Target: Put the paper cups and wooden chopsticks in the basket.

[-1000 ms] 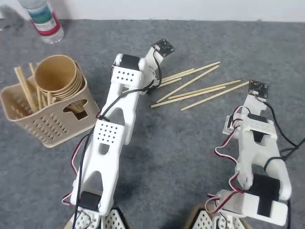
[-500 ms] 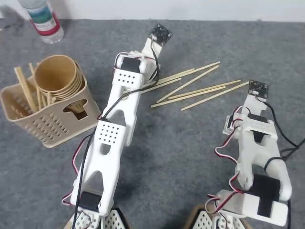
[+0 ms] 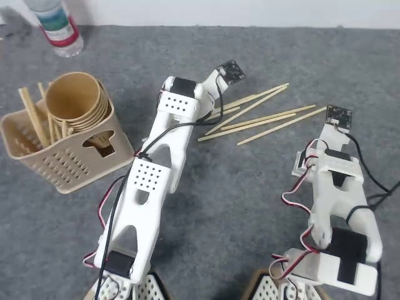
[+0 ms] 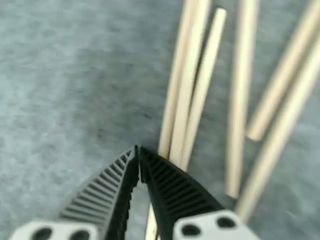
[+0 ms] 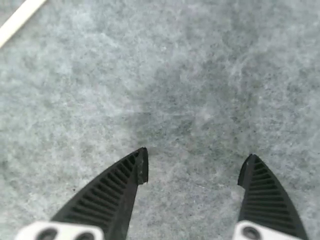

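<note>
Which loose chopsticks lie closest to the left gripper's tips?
The three side-by-side chopsticks starting right at the left gripper; the other sticks lie farther from it.

Two white plastic arms (image 3: 150,187) with dotted vent holes (image 3: 147,177), red-black-white cables (image 3: 286,199) and black ribbed gripper fingers (image 4: 175,185)

We see the basket (image 3: 62,165) at the left of the grey tabletop (image 3: 237,200). It holds a nested stack of paper cups (image 3: 74,97), with several wooden chopsticks (image 3: 32,115) leaning beside them. The loose chopsticks (image 3: 262,122) lie fanned across the middle. The left arm (image 3: 165,144) stretches over one end of the fan. The right arm (image 3: 337,187) sits folded, its tip just beside the other end. A bottle (image 3: 57,25) stands behind the basket.
</note>
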You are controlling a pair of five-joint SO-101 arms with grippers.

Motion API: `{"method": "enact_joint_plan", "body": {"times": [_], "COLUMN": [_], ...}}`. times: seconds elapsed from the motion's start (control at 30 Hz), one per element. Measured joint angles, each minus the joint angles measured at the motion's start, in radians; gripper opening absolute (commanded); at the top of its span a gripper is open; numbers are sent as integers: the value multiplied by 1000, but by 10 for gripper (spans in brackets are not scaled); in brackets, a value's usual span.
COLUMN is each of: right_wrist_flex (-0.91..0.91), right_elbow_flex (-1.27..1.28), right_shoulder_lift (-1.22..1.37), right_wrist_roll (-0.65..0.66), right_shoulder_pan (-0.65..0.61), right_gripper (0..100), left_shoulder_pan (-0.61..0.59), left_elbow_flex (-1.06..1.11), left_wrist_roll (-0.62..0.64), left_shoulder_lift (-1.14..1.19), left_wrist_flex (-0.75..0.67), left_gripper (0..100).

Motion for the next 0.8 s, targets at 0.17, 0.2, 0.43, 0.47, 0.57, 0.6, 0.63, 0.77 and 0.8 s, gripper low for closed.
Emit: {"method": "enact_joint_plan", "body": {"times": [0.17, 0.2, 0.43, 0.47, 0.57, 0.6, 0.63, 0.77, 0.8], "right_wrist_flex": [0, 0, 0, 0, 0, 0, 0, 0, 0], "right_elbow_flex": [0, 0, 0, 0, 0, 0, 0, 0, 0], "right_shoulder_lift": [0, 0, 0, 0, 0, 0, 0, 0, 0], "right_wrist_roll": [0, 0, 0, 0, 0, 0, 0, 0, 0], "right_shoulder_pan": [0, 0, 0, 0, 0, 0, 0, 0, 0], "right_gripper": [299, 299, 299, 299, 299, 299, 299, 299, 299], "left_shoulder_pan": [57, 64, 133, 152, 210, 230, 244, 232, 226], "left_elbow_flex": [8, 18, 101, 110, 158, 173, 178, 186, 186], "left_wrist_roll": [-75, -78, -84, -84, -83, -83, -83, -38, -26], "left_shoulder_lift": [-34, -41, -101, -107, -146, -161, -178, -308, -347], "left_wrist_flex": [124, 129, 137, 140, 140, 141, 141, 141, 141], "left_gripper": [11, 11, 11, 11, 12, 12, 13, 16, 16]}}
